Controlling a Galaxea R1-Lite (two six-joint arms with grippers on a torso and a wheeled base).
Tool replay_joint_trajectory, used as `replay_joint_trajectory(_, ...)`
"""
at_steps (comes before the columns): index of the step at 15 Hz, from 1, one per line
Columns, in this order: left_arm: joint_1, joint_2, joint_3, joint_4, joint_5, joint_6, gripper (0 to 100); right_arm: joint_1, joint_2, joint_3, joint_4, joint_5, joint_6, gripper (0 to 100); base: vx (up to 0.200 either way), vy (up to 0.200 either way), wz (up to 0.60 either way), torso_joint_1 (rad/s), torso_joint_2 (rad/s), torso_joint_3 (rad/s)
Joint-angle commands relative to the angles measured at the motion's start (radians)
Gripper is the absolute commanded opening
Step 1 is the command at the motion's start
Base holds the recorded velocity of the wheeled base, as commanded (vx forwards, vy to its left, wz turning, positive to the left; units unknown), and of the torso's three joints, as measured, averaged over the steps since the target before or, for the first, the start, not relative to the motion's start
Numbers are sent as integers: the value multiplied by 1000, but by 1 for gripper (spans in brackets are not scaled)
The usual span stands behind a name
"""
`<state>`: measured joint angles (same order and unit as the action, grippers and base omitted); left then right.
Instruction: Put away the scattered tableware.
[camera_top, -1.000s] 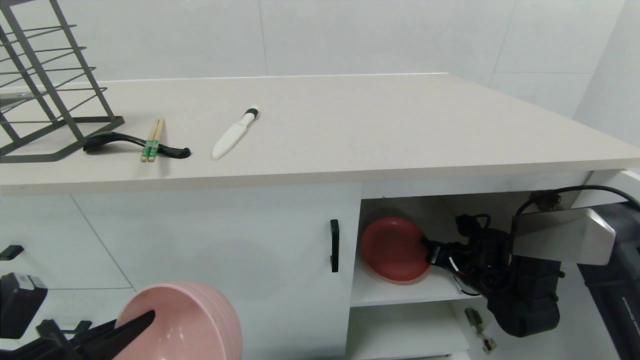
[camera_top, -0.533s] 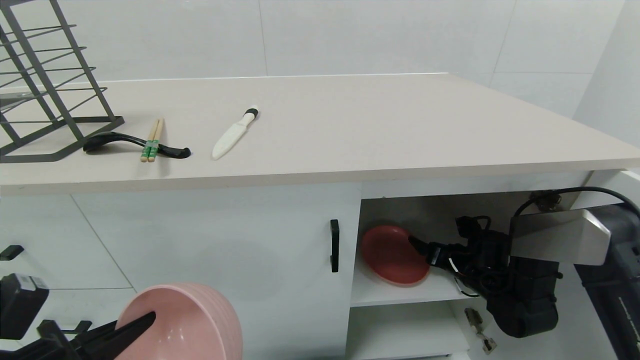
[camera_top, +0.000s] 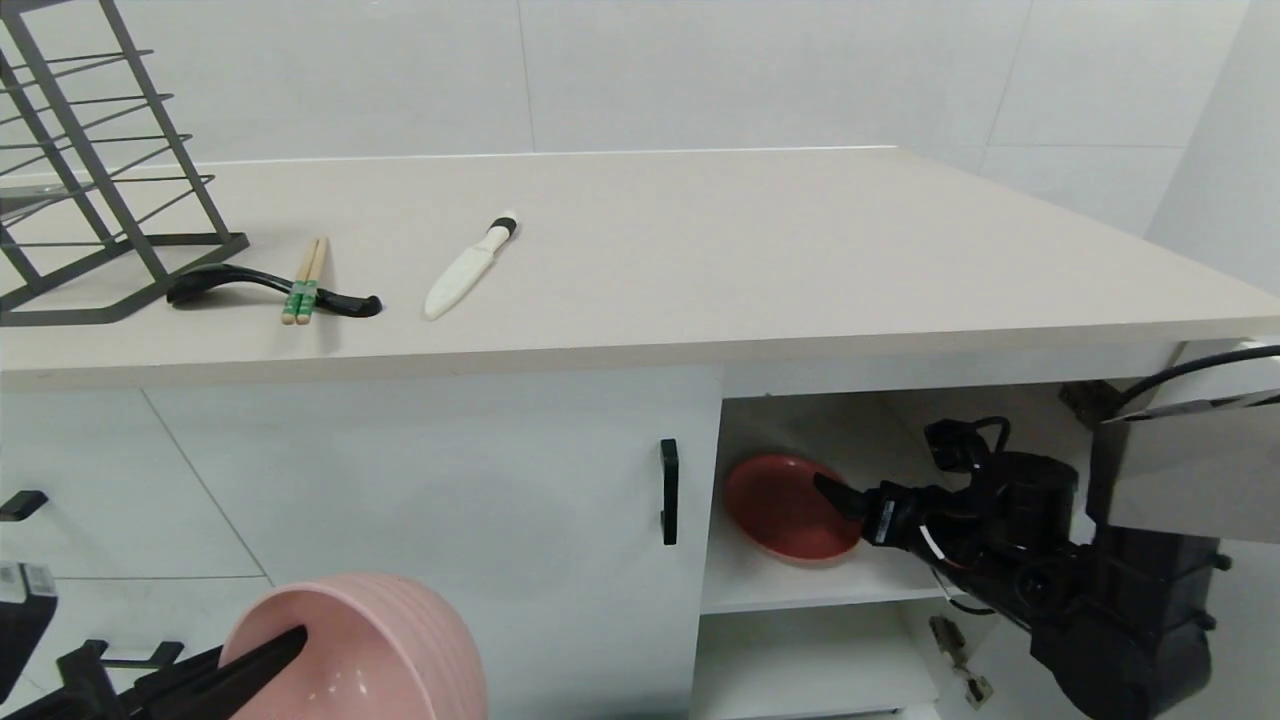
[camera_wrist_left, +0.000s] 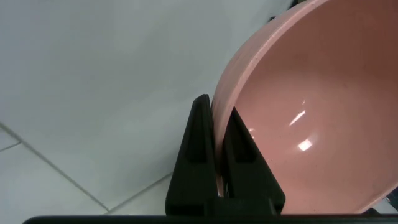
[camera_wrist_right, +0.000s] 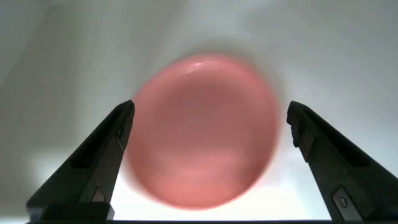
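Right end effector (camera_wrist_right: 209, 111), spread wide, faces the red plate (camera_top: 785, 505) on the shelf (camera_top: 780, 592); a finger may snag its rim. Left end effector (camera_wrist_left: 217, 124) pinches the pink bowl (camera_wrist_left: 305, 118) by its rim: slip risk.

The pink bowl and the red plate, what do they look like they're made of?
Pink bowl: likely glazed ceramic or hard plastic, glossy; sharp light glints inside, ribbed wall. Red plate: possibly melamine or plastic, duller finish; even colour, only soft sheen. Sight alone cannot settle either.
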<state>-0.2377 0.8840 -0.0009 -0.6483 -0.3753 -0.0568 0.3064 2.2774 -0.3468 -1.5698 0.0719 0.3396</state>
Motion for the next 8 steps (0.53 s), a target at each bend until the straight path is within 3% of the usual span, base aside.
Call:
replay_joint_trajectory(1,-71,-51,-13,-1,-1,0,0,103,-205,161,-1,-7,-25,100,0,0,0,0,0,0)
replay_joint_trajectory(7,-83,24,-107,2,1,3,0,152,-296,247,-1,-44,-70,100,0,0,0,0,0,0)
replay_joint_trajectory(8,-81,76,-136,1,4,35,0,166,-319,259,-1,-46,-85,100,0,0,0,0,0,0)
